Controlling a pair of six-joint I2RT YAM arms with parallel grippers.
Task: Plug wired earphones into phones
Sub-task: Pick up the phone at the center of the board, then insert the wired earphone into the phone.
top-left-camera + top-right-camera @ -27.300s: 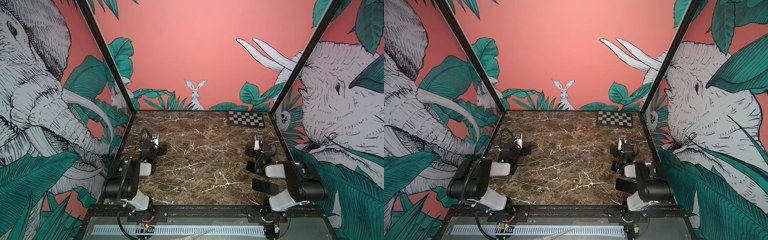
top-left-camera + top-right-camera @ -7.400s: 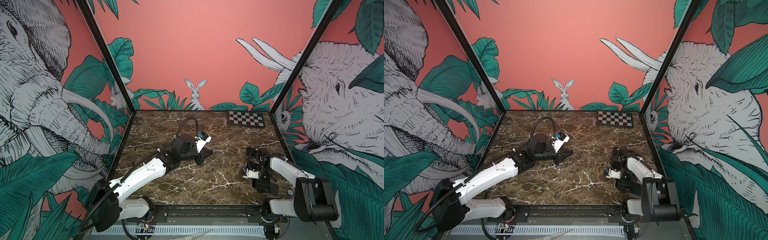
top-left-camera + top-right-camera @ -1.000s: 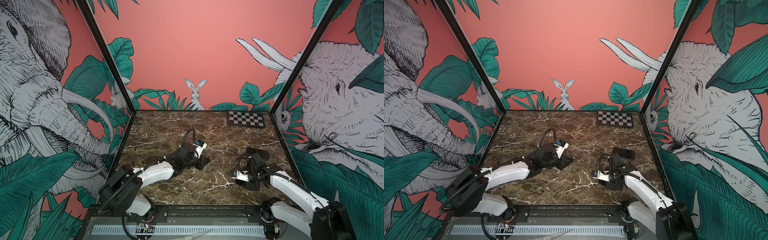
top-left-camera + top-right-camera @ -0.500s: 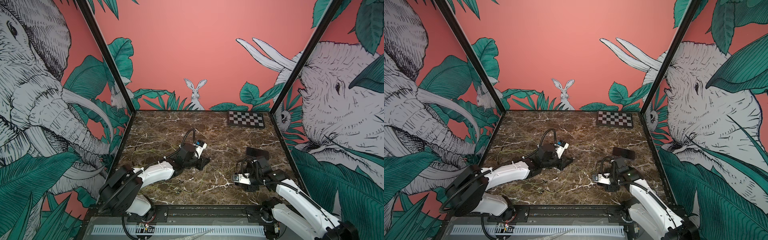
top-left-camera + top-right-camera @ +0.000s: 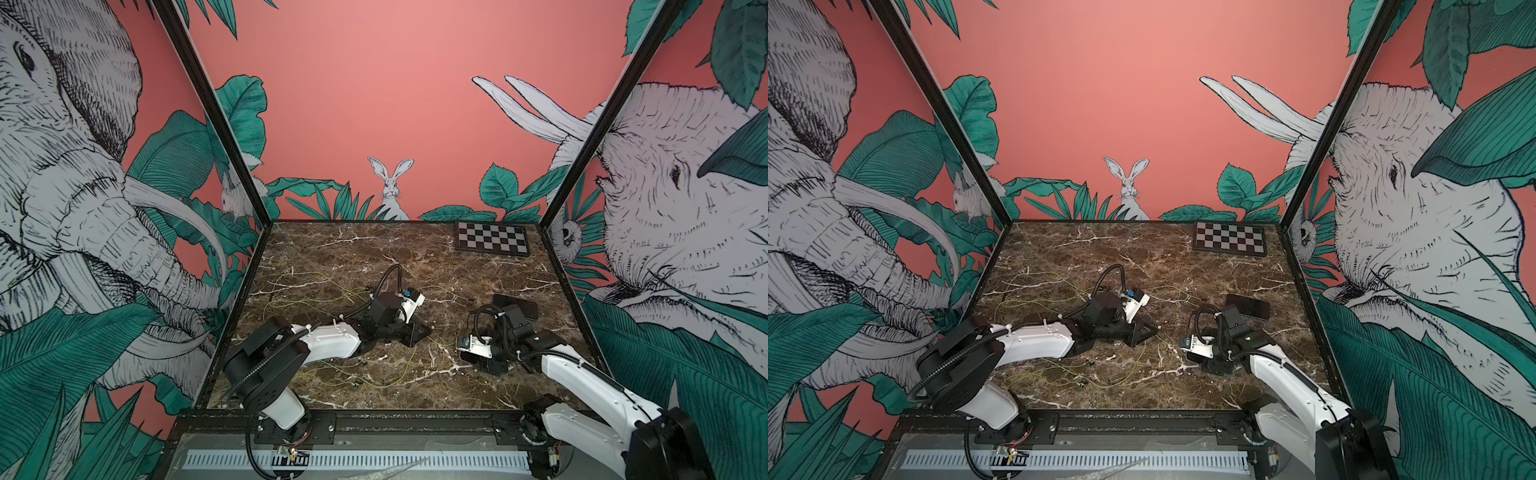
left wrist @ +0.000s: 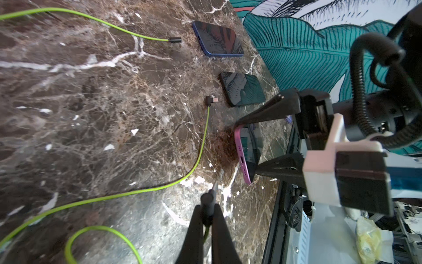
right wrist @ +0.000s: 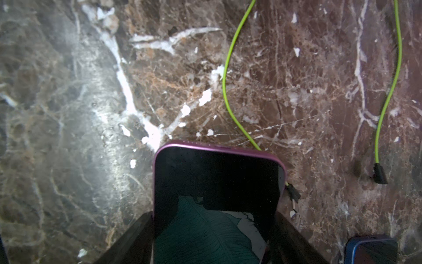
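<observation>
Right end effector (image 6: 247, 146) grips purple phone (image 7: 217, 178); its held end cut off.

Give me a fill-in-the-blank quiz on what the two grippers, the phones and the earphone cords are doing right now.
1. The left gripper is shut on the dark ____ of a yellow-green cord.
2. The right gripper holds the pink-rimmed phone; the blue-rimmed phone and the black phone lie ____ on the table.
3. The checkerboard plate sits in a far ____ of the table.
Missing words: plug, flat, corner.
</observation>
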